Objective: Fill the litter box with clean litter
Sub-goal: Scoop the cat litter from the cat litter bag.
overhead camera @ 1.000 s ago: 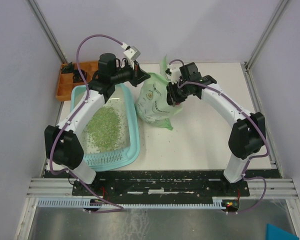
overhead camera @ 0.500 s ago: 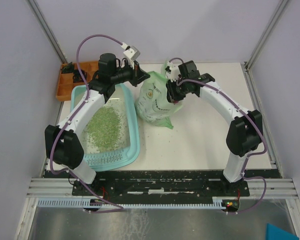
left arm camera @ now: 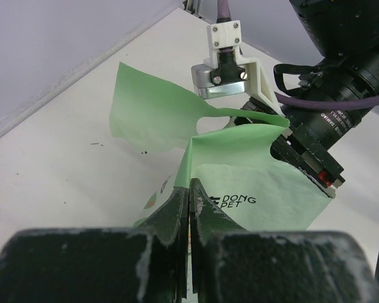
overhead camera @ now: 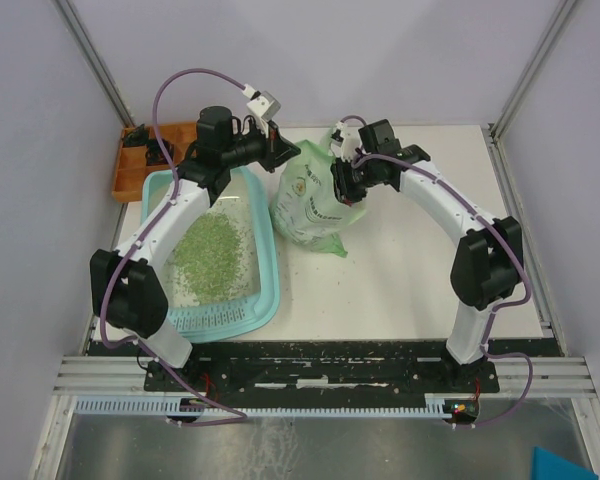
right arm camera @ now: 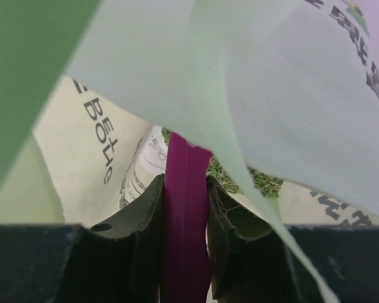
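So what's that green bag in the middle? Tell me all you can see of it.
The bag is pale green, thin and crinkly, like plastic film, printed with DONG PET. It slumps upright on the white table, just right of the teal litter box, mouth open. The left fingers pinch its top edge; the right fingers hold a magenta handle inside it, above green litter.

I see both arms bent inward, elbows out. My left gripper (left arm camera: 188,197) is pinched tight on the bag (left arm camera: 259,183) edge; the right gripper (right arm camera: 185,189) clamps the magenta scoop (right arm camera: 182,158) handle.
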Robot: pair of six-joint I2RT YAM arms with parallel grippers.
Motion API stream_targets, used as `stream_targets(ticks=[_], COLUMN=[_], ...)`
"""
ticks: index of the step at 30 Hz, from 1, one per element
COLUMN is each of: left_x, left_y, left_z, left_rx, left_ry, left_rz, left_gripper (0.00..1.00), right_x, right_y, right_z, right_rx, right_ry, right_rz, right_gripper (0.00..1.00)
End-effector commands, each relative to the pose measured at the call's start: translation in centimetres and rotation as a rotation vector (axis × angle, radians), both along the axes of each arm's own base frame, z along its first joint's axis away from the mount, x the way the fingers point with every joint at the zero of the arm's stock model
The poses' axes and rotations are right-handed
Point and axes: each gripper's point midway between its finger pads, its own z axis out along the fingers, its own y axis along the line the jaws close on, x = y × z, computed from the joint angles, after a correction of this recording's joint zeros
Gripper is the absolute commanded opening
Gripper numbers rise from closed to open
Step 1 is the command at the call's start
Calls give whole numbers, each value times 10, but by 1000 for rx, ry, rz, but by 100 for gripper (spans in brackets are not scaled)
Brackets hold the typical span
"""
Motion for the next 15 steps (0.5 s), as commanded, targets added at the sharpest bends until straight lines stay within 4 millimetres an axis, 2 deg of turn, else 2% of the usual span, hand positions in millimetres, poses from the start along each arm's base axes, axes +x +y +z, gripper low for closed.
stream_targets(ticks=[1, 7, 15], left_x=[-13, -15, -14], left_y=[-15, -14, -12], left_z=[59, 60, 59], left_rx=[-104, -103, -96], left_ry=[-148, -152, -162], left_rz=[-79, -73, -62], left_gripper=[3, 3, 3], right_x=[14, 22, 23], right_y=[22, 15, 2], right_z=[74, 80, 98], right_rx=[282, 385, 456], right_ry=[-110, -73, -59], right_rz=[43, 15, 3], right_gripper=[2, 2, 2])
